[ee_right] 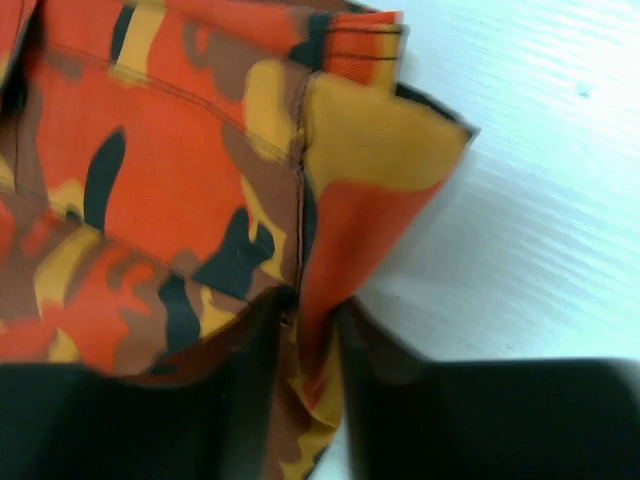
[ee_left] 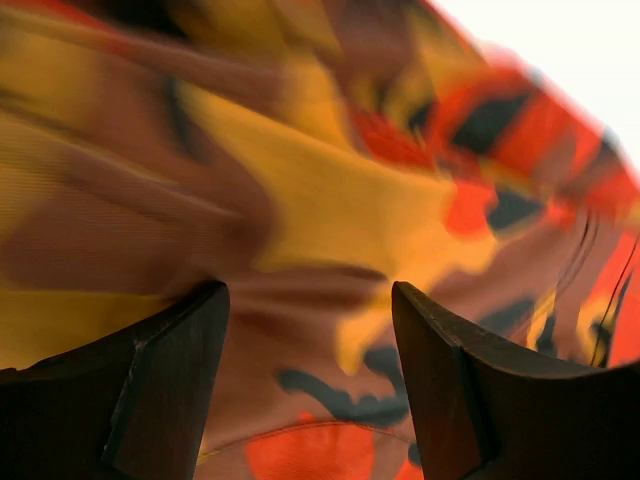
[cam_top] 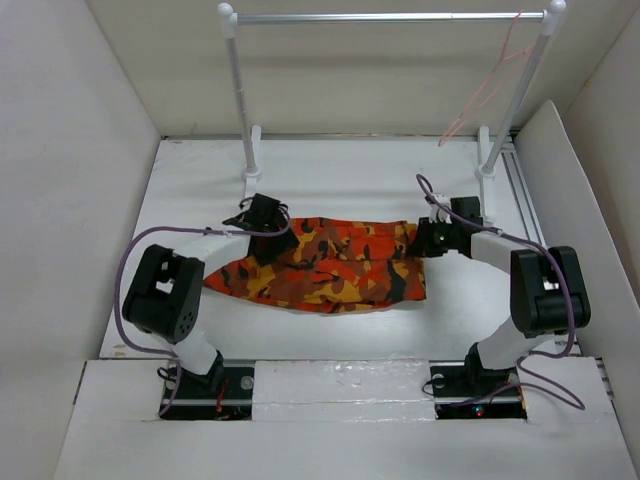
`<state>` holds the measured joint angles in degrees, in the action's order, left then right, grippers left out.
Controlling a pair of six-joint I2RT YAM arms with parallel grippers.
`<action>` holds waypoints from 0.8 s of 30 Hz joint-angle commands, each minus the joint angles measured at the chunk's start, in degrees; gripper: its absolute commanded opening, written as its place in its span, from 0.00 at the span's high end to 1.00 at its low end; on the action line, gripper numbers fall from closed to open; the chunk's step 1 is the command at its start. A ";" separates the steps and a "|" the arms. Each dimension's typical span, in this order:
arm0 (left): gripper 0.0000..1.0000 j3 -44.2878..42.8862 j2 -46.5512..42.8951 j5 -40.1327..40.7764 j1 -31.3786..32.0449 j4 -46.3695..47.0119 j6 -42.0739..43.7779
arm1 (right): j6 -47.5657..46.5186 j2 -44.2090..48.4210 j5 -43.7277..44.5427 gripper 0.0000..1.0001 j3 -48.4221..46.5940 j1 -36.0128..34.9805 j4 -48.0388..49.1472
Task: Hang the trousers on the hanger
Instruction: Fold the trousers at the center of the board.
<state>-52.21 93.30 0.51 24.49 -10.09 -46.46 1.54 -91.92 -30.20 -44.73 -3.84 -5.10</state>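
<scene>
The trousers (cam_top: 330, 265), in orange, red, yellow, brown and black camouflage, lie folded flat across the middle of the table. My left gripper (cam_top: 268, 224) is at their upper left corner. In the left wrist view it (ee_left: 310, 292) stands open, with blurred cloth (ee_left: 330, 200) close below and nothing pinched between the fingers. My right gripper (cam_top: 432, 238) is at the upper right corner. In the right wrist view its jaws (ee_right: 305, 312) are opening around a raised fold of the trousers (ee_right: 350, 210). The pale-pink wire hanger (cam_top: 490, 92) hangs from the right end of the bar, far behind.
A silver bar (cam_top: 385, 17) on two white posts (cam_top: 240, 100) spans the back of the table. White walls enclose the left and right sides. A ribbed rail (cam_top: 522, 185) runs along the right edge. Bare white table (ee_right: 540, 230) lies right of the cloth.
</scene>
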 commanded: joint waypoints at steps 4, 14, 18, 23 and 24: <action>0.37 4.22 -7.94 1.86 -11.92 -0.73 2.33 | -3.97 2.44 -2.32 0.34 -7.46 -1.00 -6.83; 0.69 -1.68 -18.76 -0.16 -1.04 -4.41 5.77 | -5.24 18.17 0.22 0.82 -4.68 -5.03 -17.22; 0.98 3.85 -17.72 -9.90 7.22 2.15 4.01 | 2.04 22.13 -0.64 1.00 6.39 -10.22 -9.07; 1.00 11.75 -12.02 -11.25 13.04 7.53 0.76 | 5.40 23.88 1.80 1.00 17.46 -6.47 -2.20; 1.00 13.78 -11.65 -9.76 13.04 7.10 0.75 | 5.92 24.15 2.94 1.00 19.75 -5.58 -1.93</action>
<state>-43.09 79.66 -9.69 38.00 -4.93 -44.10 4.14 -70.24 -29.76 -29.32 -13.30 -14.28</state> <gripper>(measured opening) 0.003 0.009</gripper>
